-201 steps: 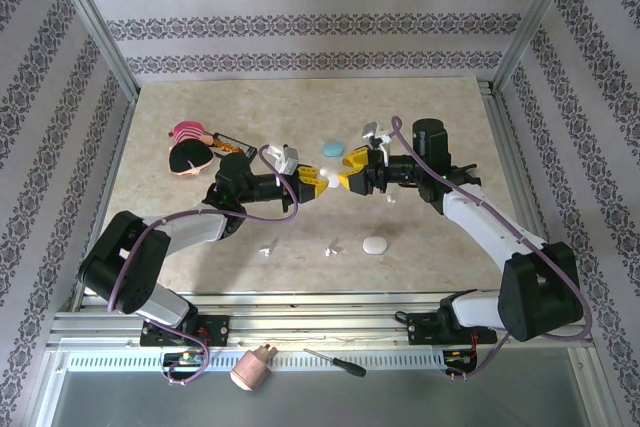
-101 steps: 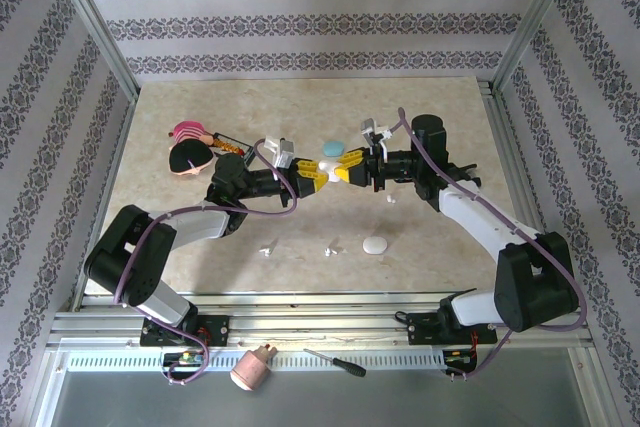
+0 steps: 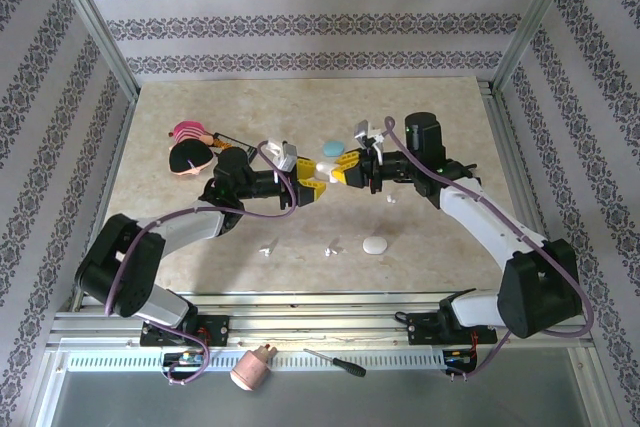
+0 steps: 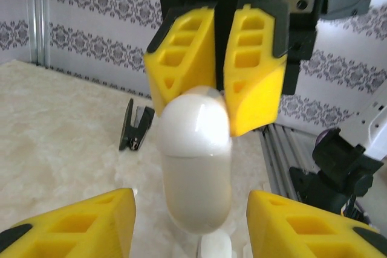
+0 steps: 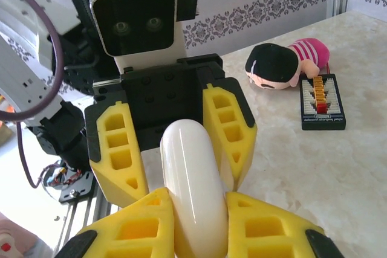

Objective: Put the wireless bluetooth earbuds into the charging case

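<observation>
Two claws meet mid-frame above the counter [image 3: 180,227] on one white case [image 5: 188,179]. The right claw [image 5: 196,212] is clamped on the case's right-hand end as the top view has it. The left claw [image 4: 191,202] is spread wide, fingers either side of the other end, with a gap on both sides in its own wrist view, so no contact that I can see.

The case's long axis runs along the line between the two claws, roughly left-right in the top view, clear of the counter. A seam shows between cap and body, so the lid looks shut.

My read: the left claw pinches next, and it has to close square across that axis.

Buds all lie lower in the frame than the claws:
- bud one [image 3: 390,200], just under the right claw and nearest to it
- bud two [image 3: 330,247], lower centre
- bud three [image 3: 268,245], lower centre, nearer the left arm

That makes 3, white as far as I can tell.

Cases come to 3: the held one, a blue case [image 3: 334,150] just above the claws, and a spare white case [image 3: 374,244] near bud two.
</observation>
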`<action>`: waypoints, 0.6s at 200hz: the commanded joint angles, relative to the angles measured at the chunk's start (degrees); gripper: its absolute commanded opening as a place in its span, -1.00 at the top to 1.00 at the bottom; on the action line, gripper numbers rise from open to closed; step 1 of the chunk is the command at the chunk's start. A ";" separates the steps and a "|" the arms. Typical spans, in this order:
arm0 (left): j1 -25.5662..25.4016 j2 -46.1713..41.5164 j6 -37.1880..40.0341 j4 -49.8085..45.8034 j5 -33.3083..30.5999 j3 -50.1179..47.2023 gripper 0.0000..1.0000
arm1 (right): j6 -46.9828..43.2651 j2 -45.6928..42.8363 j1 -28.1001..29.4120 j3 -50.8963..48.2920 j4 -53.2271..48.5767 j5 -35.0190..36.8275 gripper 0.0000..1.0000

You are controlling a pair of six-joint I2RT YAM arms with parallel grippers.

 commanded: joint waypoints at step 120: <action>0.38 -1.96 5.68 -12.34 4.05 4.18 0.20 | -11.15 0.90 3.87 5.13 -12.52 4.53 0.80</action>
